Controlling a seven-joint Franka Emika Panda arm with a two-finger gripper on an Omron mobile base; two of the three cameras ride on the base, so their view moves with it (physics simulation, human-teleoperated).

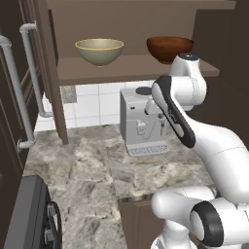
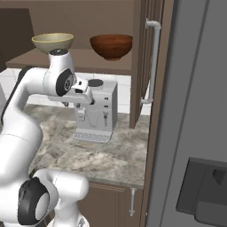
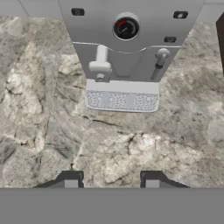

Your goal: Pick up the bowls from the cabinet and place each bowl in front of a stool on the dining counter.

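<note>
Two bowls stand side by side on the shelf of the open cabinet [image 1: 126,69] [image 2: 88,60]: a pale olive bowl [image 1: 99,51] [image 2: 52,42] and a reddish-brown bowl [image 1: 169,48] [image 2: 111,46]. My arm is folded in front of the shelf, its hand below the bowls and pointing down at the worktop. In the hand view my gripper [image 3: 111,180] is open, its two dark tips apart with nothing between them, hovering over marbled stone in front of a coffee machine. The dining counter and stools are out of view.
A grey coffee machine [image 1: 141,124] [image 2: 96,111] [image 3: 124,43] stands on the marbled worktop [image 1: 87,175] [image 2: 102,150] under the shelf. Open cabinet doors with long grey handles [image 1: 30,73] [image 2: 153,62] flank it. A tall grey panel [image 2: 195,111] rises on the right; a dark appliance [image 1: 29,214] sits low left.
</note>
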